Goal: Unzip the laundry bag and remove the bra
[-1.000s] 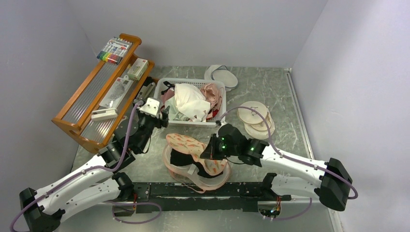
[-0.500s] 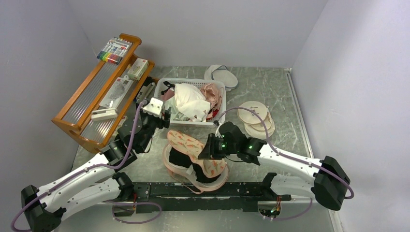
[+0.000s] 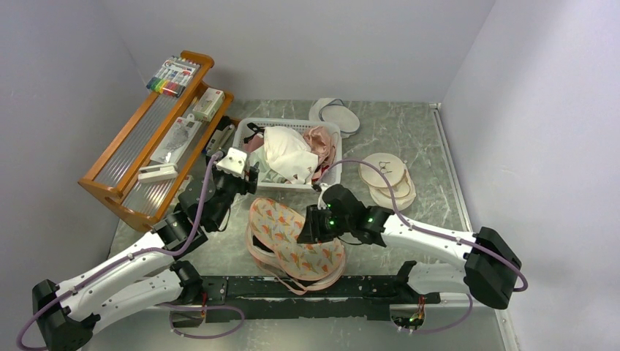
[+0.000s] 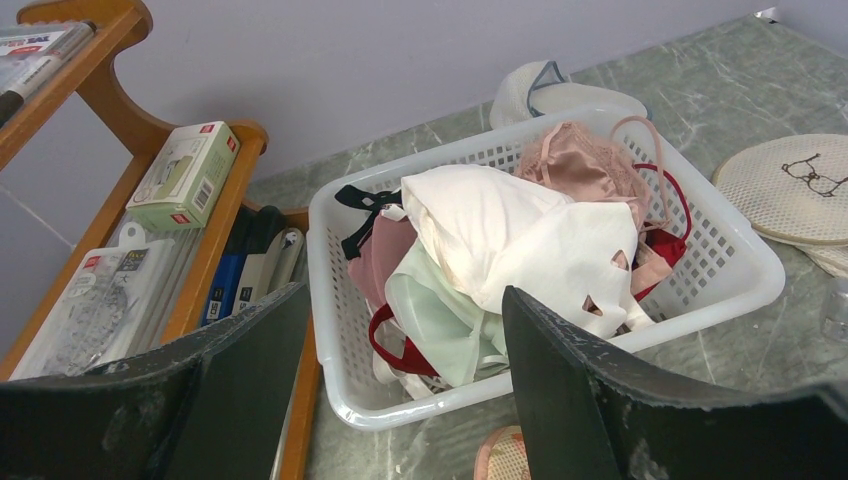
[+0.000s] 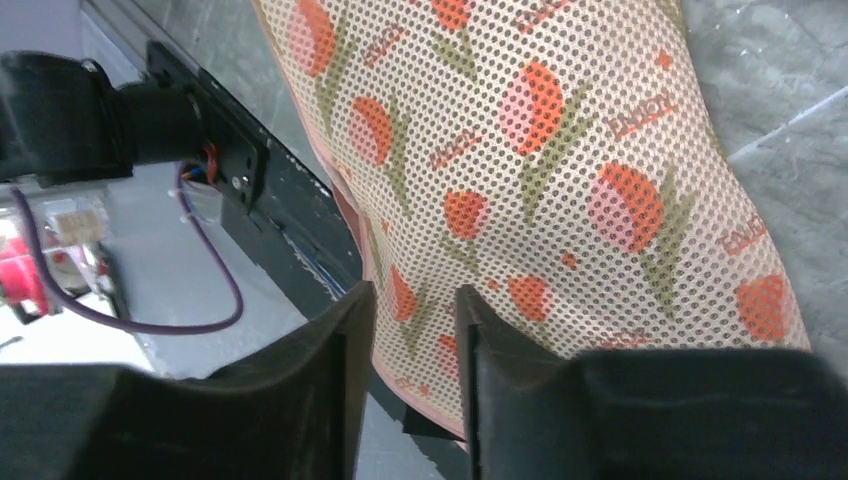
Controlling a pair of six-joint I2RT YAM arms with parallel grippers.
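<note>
The left gripper (image 4: 405, 292) is wide open and empty. The right gripper (image 5: 414, 295), open a little, hangs empty over the laundry bag (image 5: 560, 150).

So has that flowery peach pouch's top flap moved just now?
Yes. The top flap of the peach flower-print fabric pouch has dropped flat toward the black rail along the near edge, closing the gap that stood open before.

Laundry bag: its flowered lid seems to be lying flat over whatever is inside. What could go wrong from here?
1. The lid covers the laundry bag and no bra shows, so the right hand, barely open over the mesh, may pinch only fabric.
2. The left hand is open and faces the basket, so nothing anchors the bag; a pull could drag it over the near rail.
</note>
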